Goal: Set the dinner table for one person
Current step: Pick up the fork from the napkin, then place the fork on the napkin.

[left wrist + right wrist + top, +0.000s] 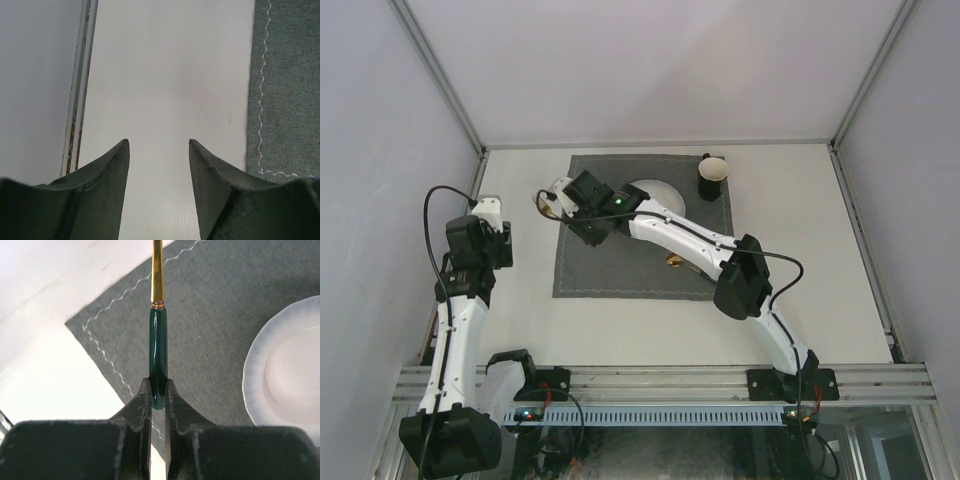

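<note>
A: Start left of the mat (610, 272). Left claw (158, 145)?

B: Off the mat's left border, over bare tabletop (165, 75). Fingers parted, nothing between them. Idle, by the look of it.

A: The tabletop itself?

B: Off-white, under everything. It shows bare on every side of the mat.

A: Next along.

B: Right claw (158, 385), reached across to the mat's left part. Clenched on a utensil (158, 340), pinching the butt of its green handle.

A: Long axis?

B: Straight out in line with the fingers. Green handle first, then a gold shaft that crosses the mat's stitched border near a corner. The working end runs out of the wrist view, so fork, knife or spoon is not known. Cannot tell whether it touches the cloth or hangs above it.

A: Right of that?

B: White plate (285, 370) on the mat, to the utensil's right in the wrist view and apart from it. Further right, a dark cup (712, 175) at the mat's far right corner. A small gold piece (675, 262) on the mat's near part, half under the right arm. Unidentified.

A: What does the set-down turn on?

B: My read is the handle's line against the plate. The utensil is on the mat's left side with the plate to its right. Laying it down beside the plate falls to the right arm, since it holds the utensil and the left claw stands off the mat.
</note>
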`<state>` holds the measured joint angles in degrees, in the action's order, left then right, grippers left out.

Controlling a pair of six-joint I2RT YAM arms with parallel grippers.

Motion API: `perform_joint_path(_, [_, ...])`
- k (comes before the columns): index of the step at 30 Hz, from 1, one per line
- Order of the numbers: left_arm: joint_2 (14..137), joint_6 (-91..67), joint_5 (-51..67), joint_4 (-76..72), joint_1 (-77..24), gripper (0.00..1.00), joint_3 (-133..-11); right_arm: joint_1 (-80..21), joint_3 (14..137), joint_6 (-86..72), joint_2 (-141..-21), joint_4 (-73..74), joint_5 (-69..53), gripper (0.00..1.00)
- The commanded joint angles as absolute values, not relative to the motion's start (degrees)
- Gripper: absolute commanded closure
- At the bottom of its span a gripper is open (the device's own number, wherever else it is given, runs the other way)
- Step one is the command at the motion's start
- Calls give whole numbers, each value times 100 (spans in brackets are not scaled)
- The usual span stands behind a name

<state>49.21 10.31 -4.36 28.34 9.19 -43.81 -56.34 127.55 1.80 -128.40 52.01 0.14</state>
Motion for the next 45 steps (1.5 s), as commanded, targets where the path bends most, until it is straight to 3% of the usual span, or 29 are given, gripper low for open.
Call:
perform_joint_path(1, [4818,1128,-469,2631,975,45,-4250,-5650,13182,-563,-13260,5102,716,100])
perform_joint_path(17, [4875,1144,-599,2610,979,45,-4198,-5920,13628,-2855,-13839,4407,2645,100])
perform_joint_path(26, [4888,1151,-630,2602,977,45,-4184,-6199,14089,-4142,-14279,4999,3556,100])
perform_joint_path(45, [4930,1152,-576,2594,980,45,-4166,-6324,13393,-5771,-14390,5845,3660,100])
